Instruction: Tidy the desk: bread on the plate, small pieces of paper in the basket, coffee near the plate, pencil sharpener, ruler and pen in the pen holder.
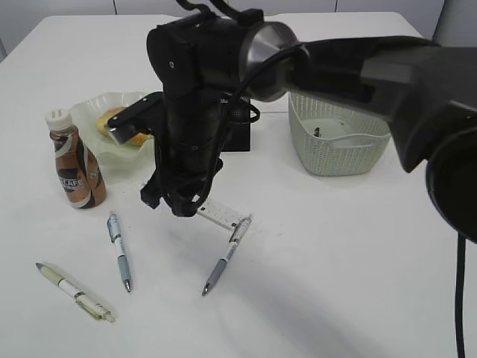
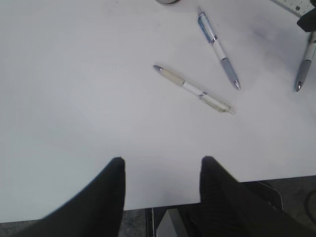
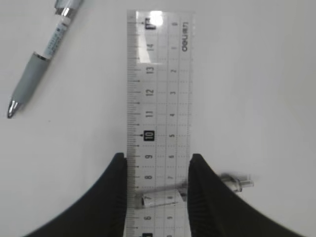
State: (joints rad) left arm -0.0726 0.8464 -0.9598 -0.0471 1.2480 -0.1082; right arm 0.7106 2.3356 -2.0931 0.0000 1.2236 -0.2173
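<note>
Right gripper [image 3: 154, 190] fingers [image 3: 114, 197] pinched; left gripper [image 2: 163, 190] parted.

We see a large white desk [image 1: 335, 298] filling nearly the whole exterior view, its top plain and matte. Past its far edge stand pale grey-white panels [image 1: 74, 7] with thin vertical seams between them; we cannot tell whether they are wall or cabinet fronts. The far left corner of the desk is sharp. In the left wrist view, a strip of grey floor [image 2: 10, 231] shows below the near edge. The light is even and soft, leaving only faint, blurred shadows on the desk.
</note>
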